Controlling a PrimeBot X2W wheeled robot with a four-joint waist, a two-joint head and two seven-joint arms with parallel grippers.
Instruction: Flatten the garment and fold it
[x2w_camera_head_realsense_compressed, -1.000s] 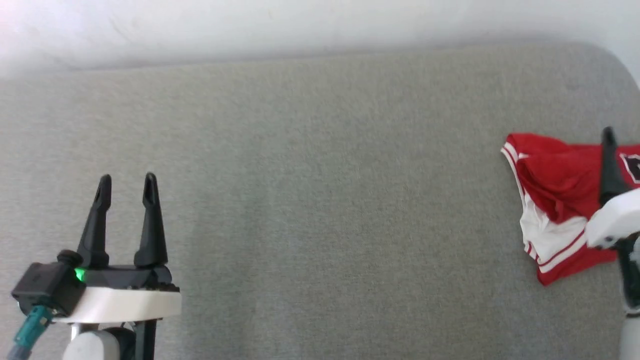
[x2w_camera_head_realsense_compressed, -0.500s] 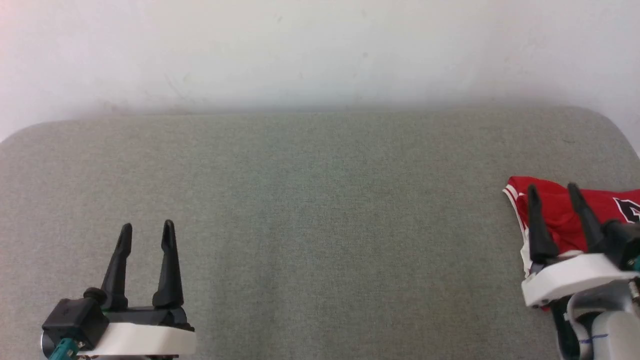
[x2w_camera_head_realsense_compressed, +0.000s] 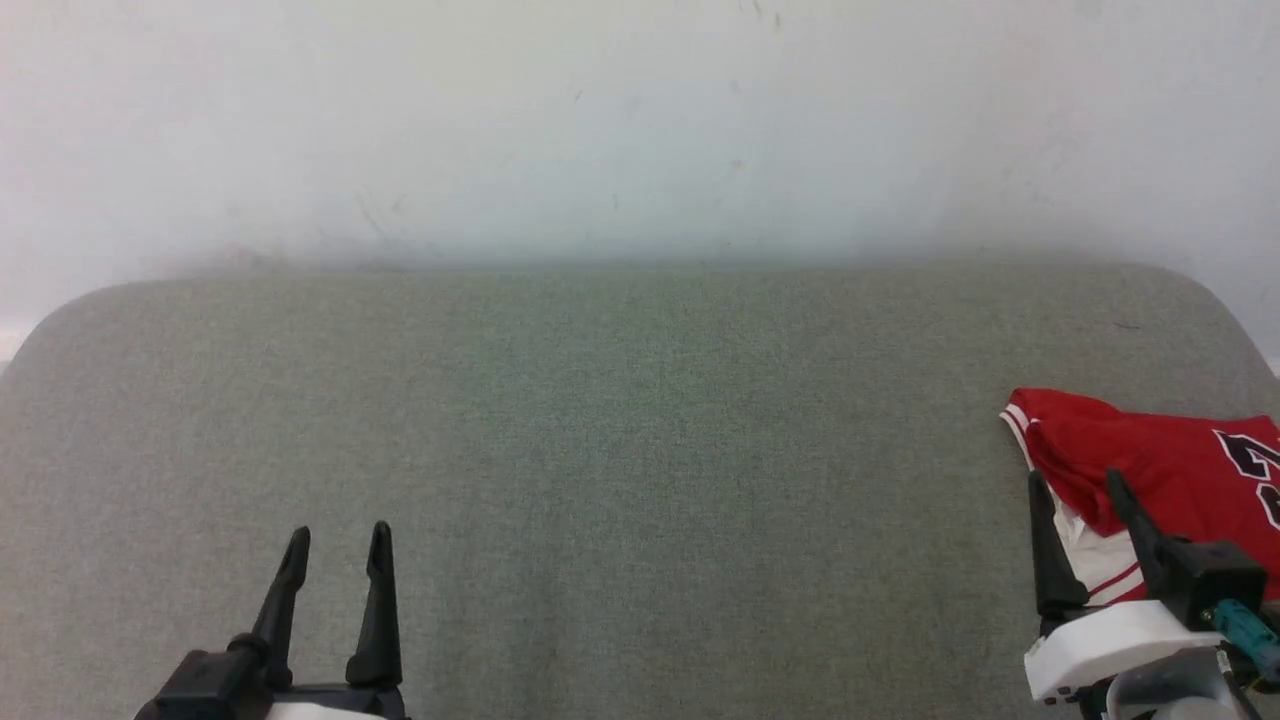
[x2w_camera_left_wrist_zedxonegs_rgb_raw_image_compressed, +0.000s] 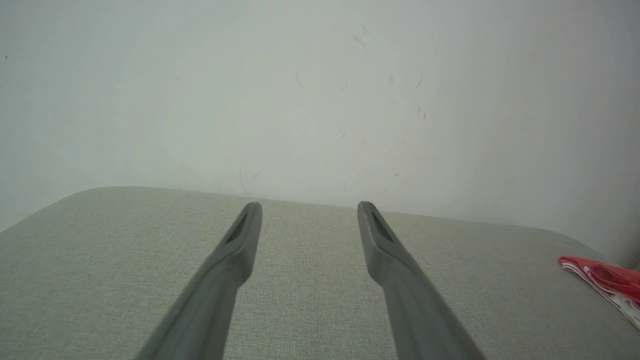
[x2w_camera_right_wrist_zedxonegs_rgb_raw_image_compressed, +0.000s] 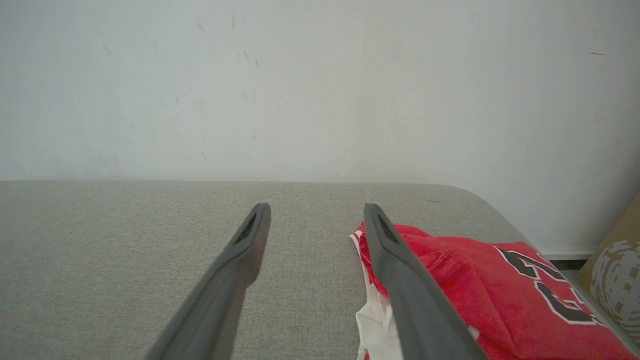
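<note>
Crumpled red jersey shirt with white sleeves (x2w_camera_head_realsense_compressed: 1160, 470) bunched at the right edge of the grey fabric table (x2w_camera_head_realsense_compressed: 640, 450); my right gripper (x2w_camera_head_realsense_compressed: 1073, 480), fingers apart, empty, is right at its left end, left gripper (x2w_camera_head_realsense_compressed: 339, 532), spread too, well apart; shirt's long axis probably runs rightward, though it's cropped

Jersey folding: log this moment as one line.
jersey: crumpled, far right of gray surface | left gripper: open, empty | right gripper: open, at jersey's edge | fold: not begun
</note>
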